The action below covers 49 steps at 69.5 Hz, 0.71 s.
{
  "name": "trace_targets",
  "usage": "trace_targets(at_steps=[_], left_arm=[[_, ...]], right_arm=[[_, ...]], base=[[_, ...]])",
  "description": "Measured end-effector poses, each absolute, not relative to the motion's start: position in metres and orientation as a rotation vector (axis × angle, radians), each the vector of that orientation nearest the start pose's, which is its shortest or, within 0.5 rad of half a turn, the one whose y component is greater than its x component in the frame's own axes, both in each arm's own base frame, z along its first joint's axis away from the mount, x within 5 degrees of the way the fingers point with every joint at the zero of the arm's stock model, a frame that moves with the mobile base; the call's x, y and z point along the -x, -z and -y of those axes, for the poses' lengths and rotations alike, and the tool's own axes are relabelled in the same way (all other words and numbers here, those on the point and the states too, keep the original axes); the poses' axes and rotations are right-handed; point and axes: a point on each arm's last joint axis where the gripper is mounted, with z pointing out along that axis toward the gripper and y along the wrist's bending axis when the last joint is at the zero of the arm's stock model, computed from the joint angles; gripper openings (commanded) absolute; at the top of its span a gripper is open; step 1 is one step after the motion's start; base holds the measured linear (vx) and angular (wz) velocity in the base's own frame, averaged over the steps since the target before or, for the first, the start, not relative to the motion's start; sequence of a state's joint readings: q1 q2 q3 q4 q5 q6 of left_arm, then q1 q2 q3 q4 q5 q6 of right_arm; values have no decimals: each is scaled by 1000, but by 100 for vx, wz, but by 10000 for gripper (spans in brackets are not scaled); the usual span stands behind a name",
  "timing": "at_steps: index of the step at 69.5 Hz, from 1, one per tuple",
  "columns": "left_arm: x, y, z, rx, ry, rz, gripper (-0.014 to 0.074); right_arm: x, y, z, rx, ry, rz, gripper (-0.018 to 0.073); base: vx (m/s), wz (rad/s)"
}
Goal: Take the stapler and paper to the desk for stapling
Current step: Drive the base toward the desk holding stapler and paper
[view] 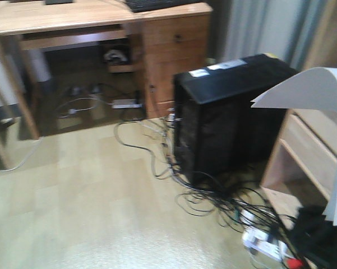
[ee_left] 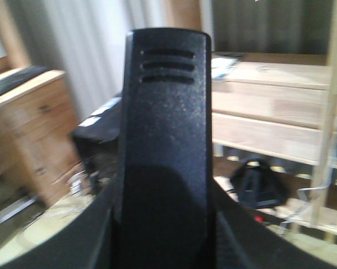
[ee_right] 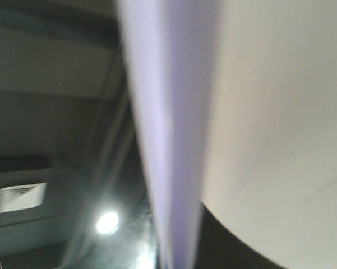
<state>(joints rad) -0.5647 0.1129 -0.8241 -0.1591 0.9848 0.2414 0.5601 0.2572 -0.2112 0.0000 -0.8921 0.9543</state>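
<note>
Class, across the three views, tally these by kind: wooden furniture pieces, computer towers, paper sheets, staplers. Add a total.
Light-wood furniture pieces: 3 (plank desk, open shelf unit, partly visible chair)
Black box-shaped computer tower: 1
White curled paper sheet: 1
Small black plastic stapler: 1
Total: 6

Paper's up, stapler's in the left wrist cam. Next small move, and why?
Probably roll the base forward-left toward the desk, keeping left of the black PC tower and the floor cables. The paper is lifted at the right and the stapler fills the left wrist view, so both seem in hand; the desk lies across the floor.
</note>
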Motion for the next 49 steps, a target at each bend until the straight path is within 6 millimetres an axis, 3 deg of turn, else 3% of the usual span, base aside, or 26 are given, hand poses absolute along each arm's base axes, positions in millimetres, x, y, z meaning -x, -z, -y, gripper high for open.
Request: trace_targets(at_steps=[49], left_arm=[[30,-372,-5,-711,416,-1619,-6]], right_arm=[[-34,-338,-22,-137,-1459,-687,-6]], base=[[16,45]])
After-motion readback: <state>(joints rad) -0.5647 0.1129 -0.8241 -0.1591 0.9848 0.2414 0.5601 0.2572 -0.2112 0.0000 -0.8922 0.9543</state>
